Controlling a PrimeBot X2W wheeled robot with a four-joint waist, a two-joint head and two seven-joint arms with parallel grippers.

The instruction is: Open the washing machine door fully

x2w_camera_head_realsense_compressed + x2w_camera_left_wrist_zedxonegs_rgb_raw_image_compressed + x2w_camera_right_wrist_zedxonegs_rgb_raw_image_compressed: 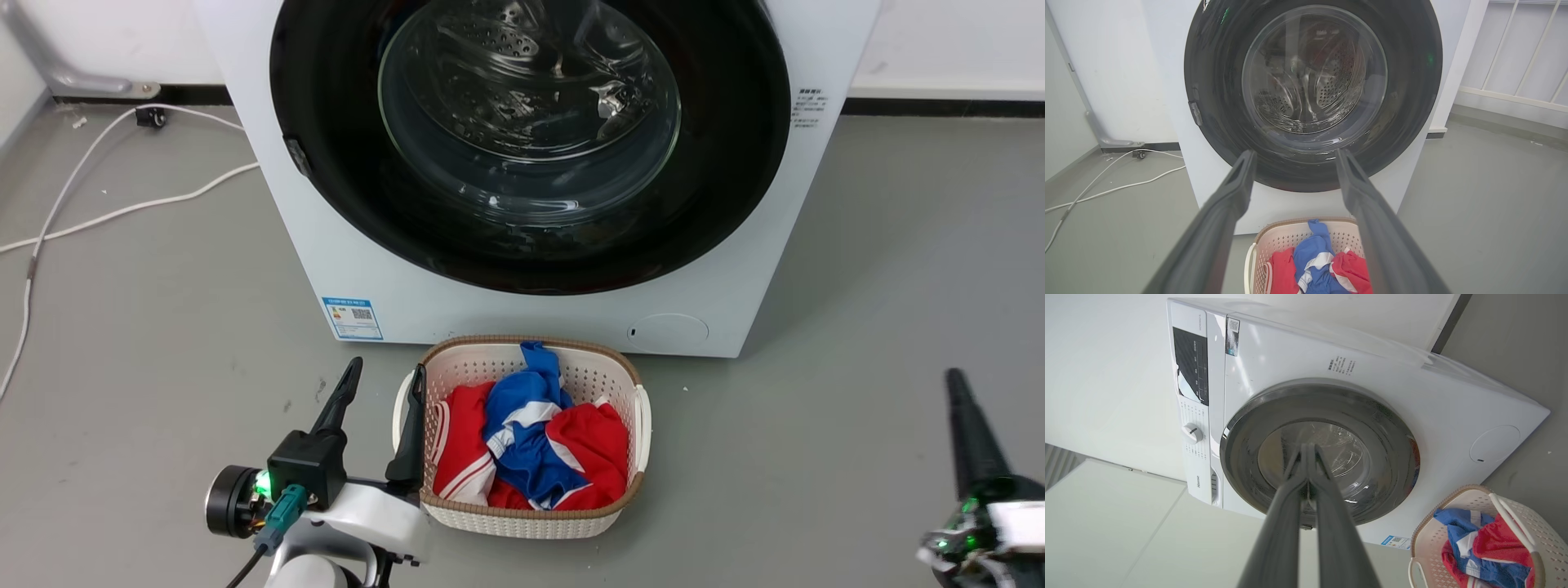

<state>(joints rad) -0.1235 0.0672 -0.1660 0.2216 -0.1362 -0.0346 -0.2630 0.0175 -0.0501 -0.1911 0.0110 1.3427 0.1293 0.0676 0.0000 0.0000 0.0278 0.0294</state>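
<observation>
At the far left a white cable point(82, 208) trails over the grey floor point(163, 351) from the wall. At the lower left of the head view, the left gripper point(388, 367) points up toward the washing machine point(392, 278). Its two dark fingers point(335, 408) are spread well apart with nothing between them. The inner finger overlaps the left rim of the basket point(531, 523) in that view; whether it touches the rim I cannot tell. In the left wrist view the same wide gap frames the lower part of the door.

The washing machine stands on the floor against the wall, with a blue label sticker point(353, 318) at the lower left of its white front. The washing machine door point(735, 180) spans nearly the whole front. It lies closed, flat against the machine, and the steel drum point(522, 82) shows through its clear glass centre. A small latch piece point(298, 157) sits on the door's left rim. Both grippers hang well apart from the door.

Just in front of the machine the pale basket holds crumpled red and blue clothes point(531, 441). To its right, low on the machine's front, is a round cover point(669, 331).

At the lower right is the right gripper point(1308, 449). In the right wrist view its fingers are pressed together at the tips, gripping nothing and aimed at the door glass.
</observation>
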